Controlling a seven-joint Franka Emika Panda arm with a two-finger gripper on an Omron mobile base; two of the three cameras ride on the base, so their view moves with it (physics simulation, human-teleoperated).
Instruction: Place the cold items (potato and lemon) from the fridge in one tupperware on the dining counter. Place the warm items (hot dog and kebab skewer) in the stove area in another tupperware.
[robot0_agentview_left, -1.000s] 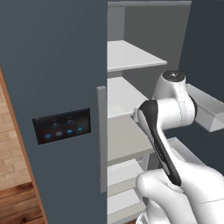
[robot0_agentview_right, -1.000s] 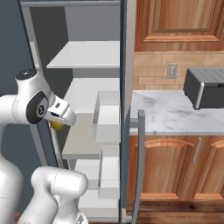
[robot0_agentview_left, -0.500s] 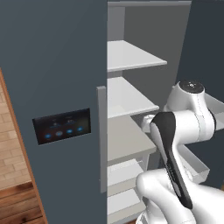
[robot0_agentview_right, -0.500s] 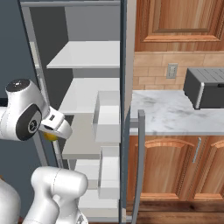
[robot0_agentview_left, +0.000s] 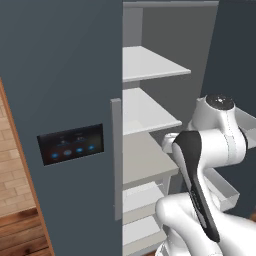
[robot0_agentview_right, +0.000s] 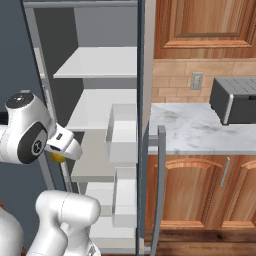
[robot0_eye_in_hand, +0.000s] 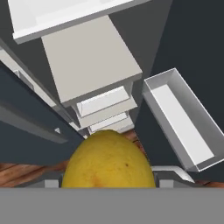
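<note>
Left base view: your arm (robot0_agentview_left: 210, 145) has dropped and drawn back from the fridge (robot0_agentview_left: 150, 125) shelves, so the carry-out is under way.

Right base view: the lemon (robot0_agentview_right: 57, 157) peeks out yellow under the gripper (robot0_agentview_right: 64, 147), outside the shelf edge; no tupperware here.

Hand view: the lemon (robot0_eye_in_hand: 108, 162) sits pinched between the jaws, with the door bin (robot0_eye_in_hand: 181, 118) beyond.

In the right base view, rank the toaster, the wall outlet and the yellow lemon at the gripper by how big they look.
1. toaster, clearly largest.
2. and 3. wall outlet and lemon look alike; the lemon is mostly hidden behind the gripper, so no ranking.
</note>
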